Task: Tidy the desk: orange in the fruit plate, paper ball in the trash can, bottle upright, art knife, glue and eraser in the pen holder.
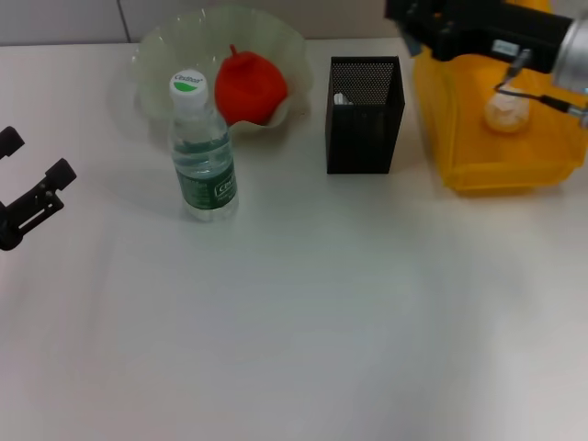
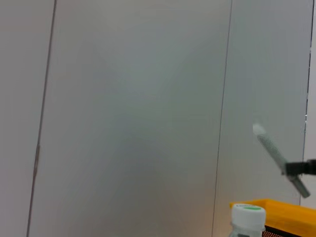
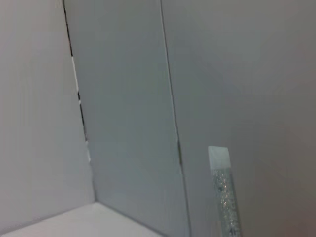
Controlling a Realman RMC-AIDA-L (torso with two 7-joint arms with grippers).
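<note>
The water bottle stands upright on the white desk, its cap also showing in the left wrist view. Behind it the orange lies in the pale green fruit plate. The black mesh pen holder holds a small white item. The paper ball rests in the yellow trash can. My right gripper hangs high above the pen holder and trash can, shut on a slim clear glue stick with a white end. My left gripper hovers open at the desk's left edge. The art knife is out of view.
A grey panelled wall fills both wrist views. The right arm crosses over the back of the trash can. The desk spreads white in front of the bottle and holder.
</note>
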